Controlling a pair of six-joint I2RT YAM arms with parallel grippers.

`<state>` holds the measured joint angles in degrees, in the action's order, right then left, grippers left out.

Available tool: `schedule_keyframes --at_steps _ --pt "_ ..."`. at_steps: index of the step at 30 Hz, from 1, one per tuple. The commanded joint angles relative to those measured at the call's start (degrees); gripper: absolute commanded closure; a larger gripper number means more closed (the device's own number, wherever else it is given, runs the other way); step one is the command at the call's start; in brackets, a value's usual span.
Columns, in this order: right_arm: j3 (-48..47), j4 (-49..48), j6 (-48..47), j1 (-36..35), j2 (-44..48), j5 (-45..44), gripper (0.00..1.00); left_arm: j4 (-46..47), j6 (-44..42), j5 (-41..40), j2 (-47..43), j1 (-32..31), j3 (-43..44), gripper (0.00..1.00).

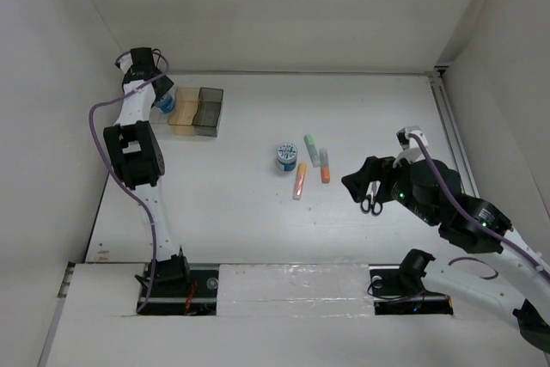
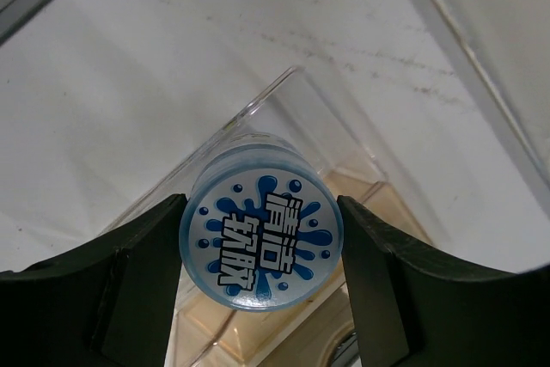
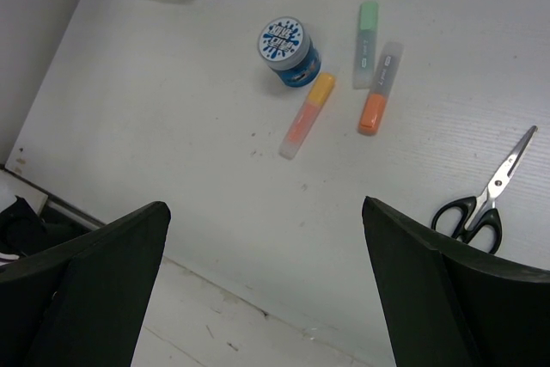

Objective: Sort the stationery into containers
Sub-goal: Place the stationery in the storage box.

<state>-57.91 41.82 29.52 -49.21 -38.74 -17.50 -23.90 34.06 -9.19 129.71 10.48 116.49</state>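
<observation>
- Left claw (image 2: pixel 258 255) is clamped on one blue-and-white jar (image 2: pixel 260 238), hanging just over the clear bin (image 2: pixel 284 92). The likely next move is to lower it and part the jaws.
- Right claw (image 3: pixel 265 212) is spread wide and empty, with one pair of scissors (image 3: pixel 485 199) just beside it.
- Farther ahead of it: a second jar (image 3: pixel 288 49) and three markers (image 3: pixel 365 36).
- Beside the clear bin: amber bin (image 1: pixel 184 111) and dark grey bin (image 1: pixel 209 112), three bins in all.

White table (image 1: pixel 241 212) (lightly scuffed) between white walls (image 1: pixel 284 6).
</observation>
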Motion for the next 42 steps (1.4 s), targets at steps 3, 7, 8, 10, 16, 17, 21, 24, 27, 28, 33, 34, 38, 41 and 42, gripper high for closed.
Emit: schedule_keyframes --at_steps 3,7,8,10,16,17,21,24,27,28,33,34,38,41,42 --pt "0.3 -3.3 -0.8 -0.4 0.1 0.4 0.0 1.3 -0.2 -0.8 -0.7 0.1 -0.3 1.0" --pt "0.3 -3.3 -0.8 -0.4 0.6 0.4 0.0 1.3 -0.2 0.2 -0.2 0.1 -0.3 1.0" --pt "0.3 -3.3 -0.8 -0.4 0.6 0.4 0.0 1.3 -0.2 0.9 -0.2 0.1 -0.3 1.0" --pt "0.3 -3.3 -0.8 -0.4 0.6 0.4 0.0 1.3 -0.2 1.5 -0.2 0.1 -0.3 1.0" --pt "0.3 -3.3 -0.8 -0.4 0.6 0.4 0.0 2.4 -0.2 3.4 -0.8 0.1 0.2 0.75" --pt "0.3 -3.3 -0.8 -0.4 0.6 0.4 0.0 2.5 -0.2 3.4 -1.3 0.1 0.2 0.71" --pt "0.3 -3.3 -0.8 -0.4 0.6 0.4 0.0 3.0 -0.2 3.4 -1.9 0.1 0.2 0.5" --pt "0.3 -3.3 -0.8 -0.4 0.6 0.4 0.0 4.1 -0.2 3.4 -3.1 0.1 -0.4 0.2" --pt "0.3 -3.3 -0.8 -0.4 0.6 0.4 0.0 6.0 -0.2 3.9 -3.9 0.1 -2.7 0.07" --pt "0.3 -3.3 -0.8 -0.4 0.6 0.4 0.0 6.7 -0.8 3.9 -4.7 -0.5 -2.7 0.0" --pt "0.9 -3.3 -0.8 -0.4 0.6 0.4 0.0 7.2 -1.5 2.8 -7.0 -1.1 -2.7 0.0" --pt "0.9 -3.3 -0.8 -0.4 0.6 0.4 0.0 7.9 -2.1 2.0 -8.8 -2.5 -3.3 0.0" --pt "0.9 -3.3 -0.8 -0.4 0.6 0.4 0.0 7.9 -4.6 -1.4 -14.9 -6.2 -2.7 0.0" --pt "0.3 -2.8 -0.8 -0.4 0.6 0.4 0.0 6.2 -5.9 -2.7 -19.8 -9.7 -1.2 0.0" --pt "-0.2 -2.2 -0.8 -0.4 0.6 -0.3 0.0 3.4 -5.9 -3.3 -20.6 -10.8 -0.4 0.0"
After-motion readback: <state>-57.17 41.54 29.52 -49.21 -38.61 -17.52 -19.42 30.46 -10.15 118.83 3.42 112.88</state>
